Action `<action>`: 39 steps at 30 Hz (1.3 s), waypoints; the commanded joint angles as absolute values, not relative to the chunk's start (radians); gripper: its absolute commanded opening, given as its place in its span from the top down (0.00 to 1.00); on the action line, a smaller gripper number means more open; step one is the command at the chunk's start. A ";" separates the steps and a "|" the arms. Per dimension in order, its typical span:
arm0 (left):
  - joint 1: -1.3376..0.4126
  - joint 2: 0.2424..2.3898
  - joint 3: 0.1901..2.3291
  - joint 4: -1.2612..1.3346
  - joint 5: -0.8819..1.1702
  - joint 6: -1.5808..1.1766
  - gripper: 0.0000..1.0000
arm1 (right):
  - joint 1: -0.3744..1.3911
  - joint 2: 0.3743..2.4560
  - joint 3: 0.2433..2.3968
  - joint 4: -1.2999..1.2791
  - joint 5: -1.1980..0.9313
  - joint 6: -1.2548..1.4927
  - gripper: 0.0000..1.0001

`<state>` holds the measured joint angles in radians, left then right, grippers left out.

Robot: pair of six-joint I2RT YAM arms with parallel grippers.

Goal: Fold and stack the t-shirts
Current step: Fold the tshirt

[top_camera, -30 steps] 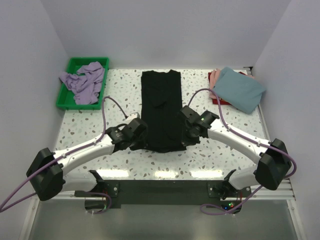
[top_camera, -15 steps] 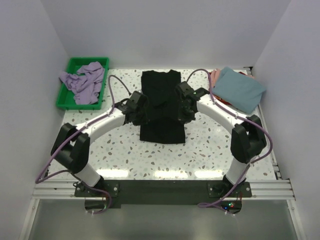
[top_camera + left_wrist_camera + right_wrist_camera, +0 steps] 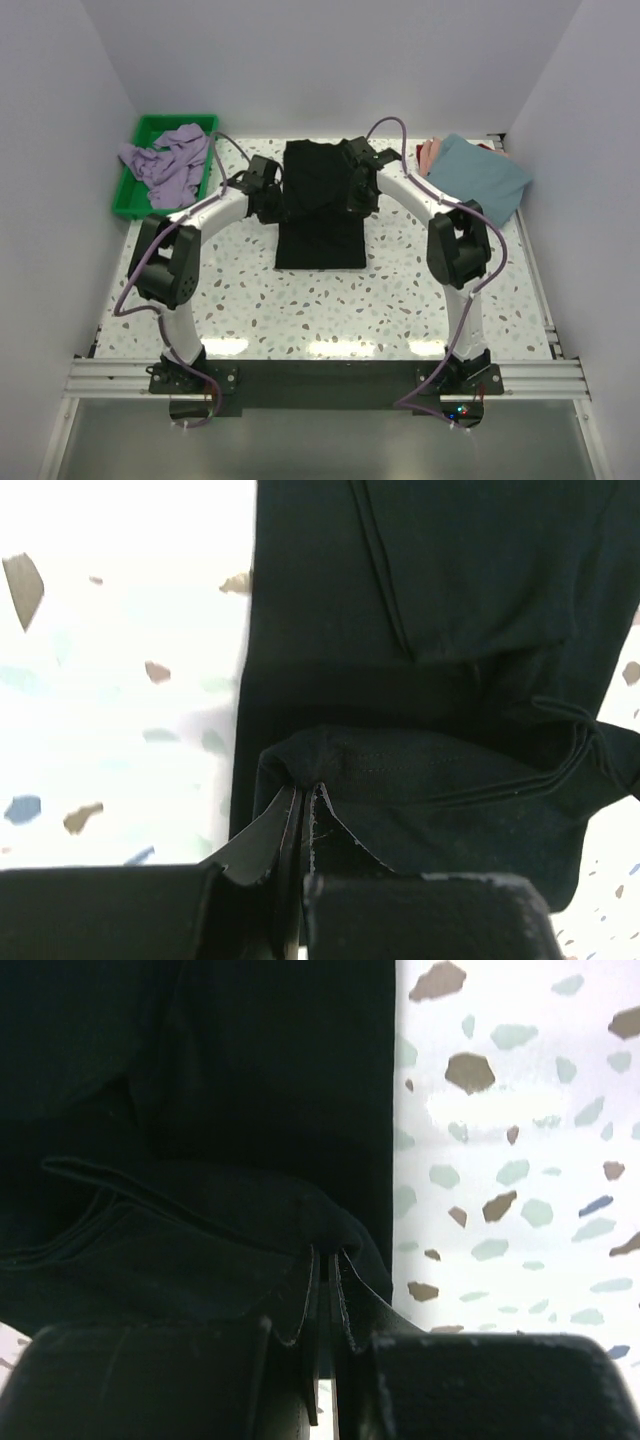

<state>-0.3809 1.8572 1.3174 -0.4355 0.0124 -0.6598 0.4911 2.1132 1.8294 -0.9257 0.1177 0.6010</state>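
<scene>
Nearest on the table: the doubled-over near end of the black t-shirt. Lies as a narrow strip down the middle, long axis running near to far, straight away from the arm bases.

Farther along, over the strip's far half: one arm at each long edge, level with each other, neither nearer the cloth than the other.

At the left edge, the left gripper, jaws pressed together on a raised corner of black hem. From there, cloth stretching ahead and off to the right.

At the right edge, the right gripper, likewise pinching a black corner, with the cloth ahead and off to the left.

Looks like mid-fold, with the lifted hem carried toward the collar end. Calls next for laying both corners down together along the long axis, square over the strip's middle, without skew to either side.

Beyond, at far left: the lavender t-shirt, crumpled in the green tray.

At far right: the teal-blue t-shirt, folded, on top of a small stack. Both well apart from the jaws.
</scene>
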 commanded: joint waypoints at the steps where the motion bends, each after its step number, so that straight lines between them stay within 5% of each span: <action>1: -0.347 1.891 1.390 -0.362 0.067 -0.612 1.00 | 0.483 2.163 1.923 -0.954 0.110 0.587 1.00; 30: -0.224 2.114 1.624 -0.330 0.207 -0.580 1.00 | 0.431 2.356 2.213 -0.989 0.112 0.635 1.00; 33: -0.218 2.123 1.637 -0.331 0.199 -0.591 0.56 | 0.417 2.393 2.279 -0.991 0.091 0.634 0.86; 34: -0.216 2.122 1.638 -0.330 0.198 -0.589 0.34 | 0.416 2.398 2.293 -0.992 0.089 0.637 0.67; 37: -0.213 2.092 1.622 -0.321 0.193 -0.580 0.10 | 0.405 2.370 2.298 -0.985 0.087 0.624 0.45; 39: -0.212 2.056 1.591 -0.307 0.192 -0.557 0.07 | 0.399 2.324 2.261 -0.971 0.092 0.617 0.41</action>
